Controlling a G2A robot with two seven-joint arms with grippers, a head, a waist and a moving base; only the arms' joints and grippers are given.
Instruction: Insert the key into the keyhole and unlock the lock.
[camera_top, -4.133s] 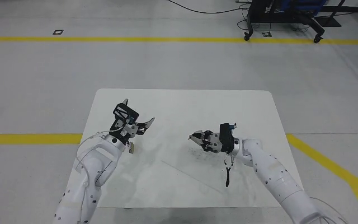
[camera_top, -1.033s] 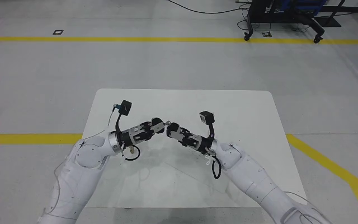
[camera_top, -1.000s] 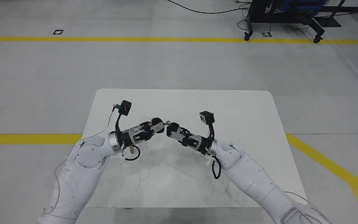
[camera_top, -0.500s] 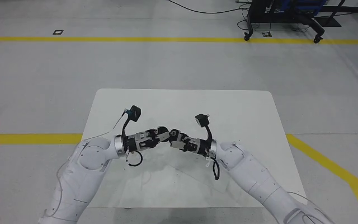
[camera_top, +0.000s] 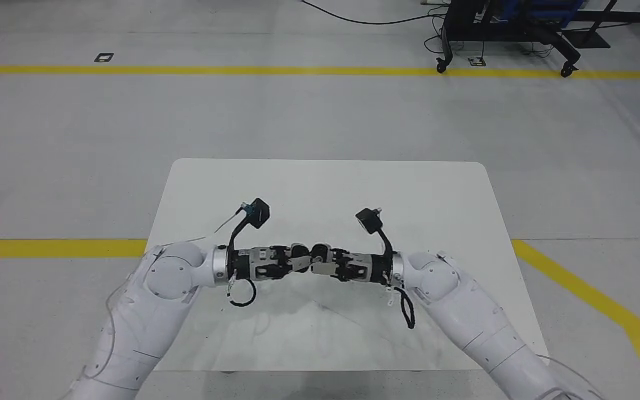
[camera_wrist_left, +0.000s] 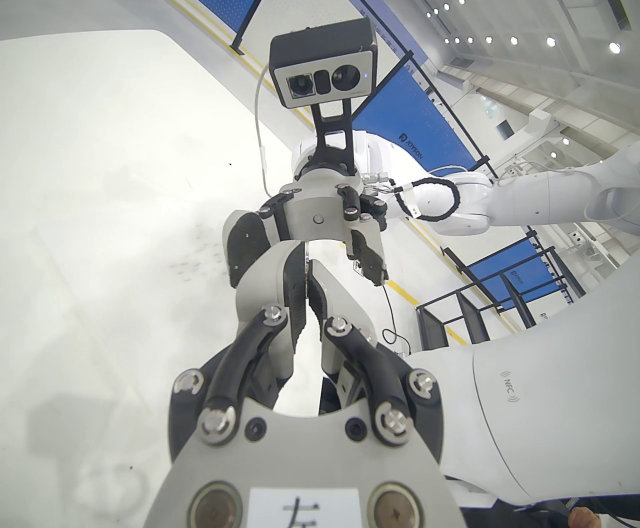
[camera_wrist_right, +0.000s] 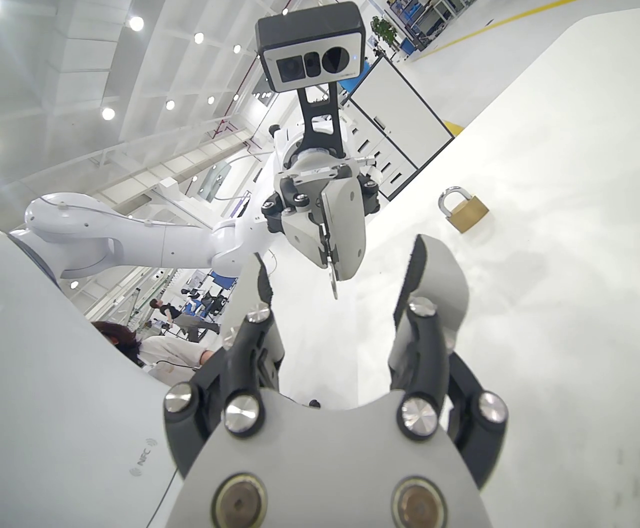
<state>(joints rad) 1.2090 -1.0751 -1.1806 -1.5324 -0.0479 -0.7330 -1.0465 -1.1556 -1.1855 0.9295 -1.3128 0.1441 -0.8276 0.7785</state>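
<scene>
Over the table (camera_top: 430, 195), my right gripper (camera_top: 318, 263), jaws wide and empty, and my left gripper (camera_top: 294, 260) have swung in to meet, while the padlock (camera_wrist_right: 463, 210) lies apart, untouched, and the key (camera_wrist_right: 333, 286) sits pinched in the left's shut jaws, for a handover, I judge.

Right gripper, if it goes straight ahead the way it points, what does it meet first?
Probably the key pinched in the left gripper, facing the right gripper head-on; depth is unclear. The padlock lies off that line.
</scene>
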